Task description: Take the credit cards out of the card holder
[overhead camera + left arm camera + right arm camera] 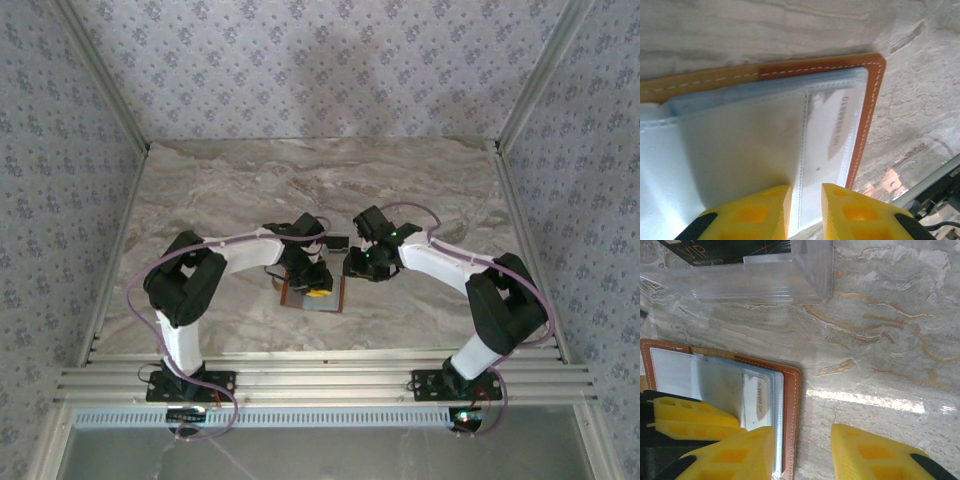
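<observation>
**Leather holder (790, 405) open on the worktop (880, 365)**

Orange-brown and spread flat, the holder lies with its pale sleeves (750, 145) facing up. A white card (832, 130) sits tucked in the outermost sleeve, just ahead of the left gripper (806, 210), with its printed lettering showing through. That gripper's yellow fingers (760, 212) stand a narrow gap apart, tips down at the sleeves, and a stitched seam runs into the gap. Whether they nip a sleeve I cannot tell. The right gripper (802, 452) hangs with its fingers well apart. One finger overhangs the holder's leather edge and the other is over bare worktop. Ahead of the right gripper, well apart from the holder, a black card (715, 250) lies at a piece of clear plastic (790, 280). Whether it is under the plastic or merely touching it, I cannot tell.
</observation>
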Controlling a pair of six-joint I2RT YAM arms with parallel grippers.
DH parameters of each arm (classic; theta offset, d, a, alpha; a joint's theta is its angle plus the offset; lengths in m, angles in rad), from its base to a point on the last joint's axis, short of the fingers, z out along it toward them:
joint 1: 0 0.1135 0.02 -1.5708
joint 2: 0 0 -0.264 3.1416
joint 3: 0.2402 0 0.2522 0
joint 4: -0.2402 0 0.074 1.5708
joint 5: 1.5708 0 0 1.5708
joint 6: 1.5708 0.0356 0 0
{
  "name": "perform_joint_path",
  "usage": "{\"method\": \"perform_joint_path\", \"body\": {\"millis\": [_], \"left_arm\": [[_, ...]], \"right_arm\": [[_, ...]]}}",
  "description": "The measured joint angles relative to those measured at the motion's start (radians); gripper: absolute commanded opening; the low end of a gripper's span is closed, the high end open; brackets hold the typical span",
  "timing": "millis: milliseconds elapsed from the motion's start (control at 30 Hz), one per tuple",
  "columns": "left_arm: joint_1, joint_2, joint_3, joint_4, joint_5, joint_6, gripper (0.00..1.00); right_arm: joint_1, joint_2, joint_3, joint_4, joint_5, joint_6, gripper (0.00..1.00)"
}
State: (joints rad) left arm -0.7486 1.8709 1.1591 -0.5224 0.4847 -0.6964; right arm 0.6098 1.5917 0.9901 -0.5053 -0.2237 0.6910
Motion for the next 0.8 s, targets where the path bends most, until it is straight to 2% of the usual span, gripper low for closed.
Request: {"method": "perform_joint_path", "body": {"millis": [433,800], "left_arm": [[-0.021,-0.018,0.051,-0.156,-0.177,0.05,0.3],[-0.033,-0.033,0.079,-0.249,-0.277,0.069,0.33]], "right_arm": [[0.051,0.059,0.031,0.005,-0.001,0.009,0.38],[0.086,0.105,0.055,0.028,-0.007,0.033,0.38]]}}
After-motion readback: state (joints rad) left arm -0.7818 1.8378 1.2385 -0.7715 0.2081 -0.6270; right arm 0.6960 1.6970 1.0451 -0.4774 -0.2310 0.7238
